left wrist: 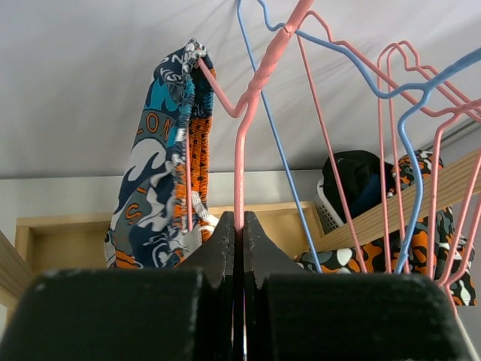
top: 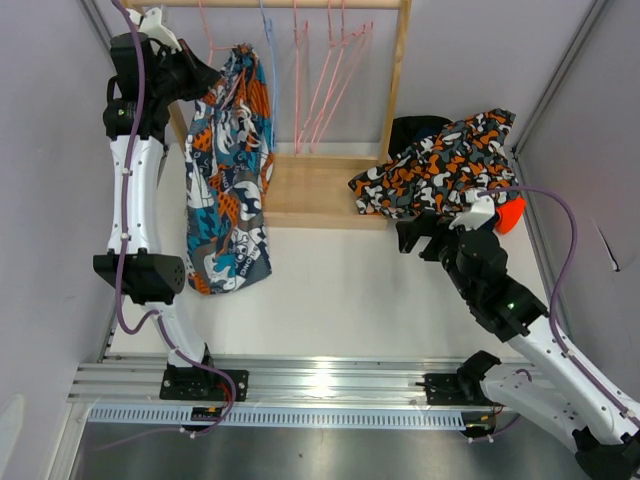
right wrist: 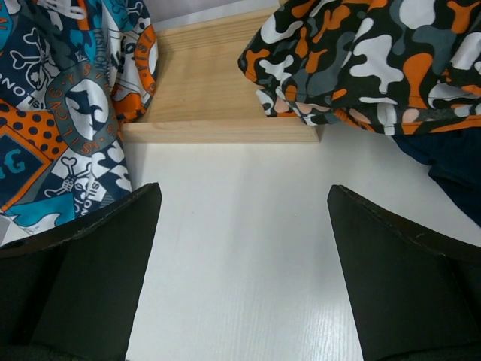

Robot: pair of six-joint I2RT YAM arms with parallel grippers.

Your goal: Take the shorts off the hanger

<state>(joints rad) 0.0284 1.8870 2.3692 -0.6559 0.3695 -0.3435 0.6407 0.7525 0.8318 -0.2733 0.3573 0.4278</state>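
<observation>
While the teal, orange and white graphic-print shorts (top: 228,180) hang by their waistband from a pink hanger (left wrist: 239,173) at the left end of the wooden rack (top: 398,90), their legs drape down past the rack's base board. Whether the hem touches the white worktop (top: 340,290) I cannot tell. The left claw (left wrist: 238,226) is clenched on a wire of that same pink hanger, just beside the waistband. In the left wrist view its two fingers press together with the thin wire running up from between them. More pink hangers and a blue hanger (left wrist: 281,143) hang from the same rail to the right.

At the right end of the base board, the camouflage shorts (top: 440,170) lie in a heap that spills over the board's front edge. A black pair (top: 412,130) shows behind them, and a bright orange pair (top: 512,213) peeks out beside the right arm. In the right wrist view a navy pair (right wrist: 451,162) lies under the camouflage hem.

The right claw (top: 420,238) is released, jaws spread wide and grasping nothing. It hovers over bare worktop just in front of the base board. The camouflage heap is ahead to its right and the hanging graphic-print shorts are to its left.
</observation>
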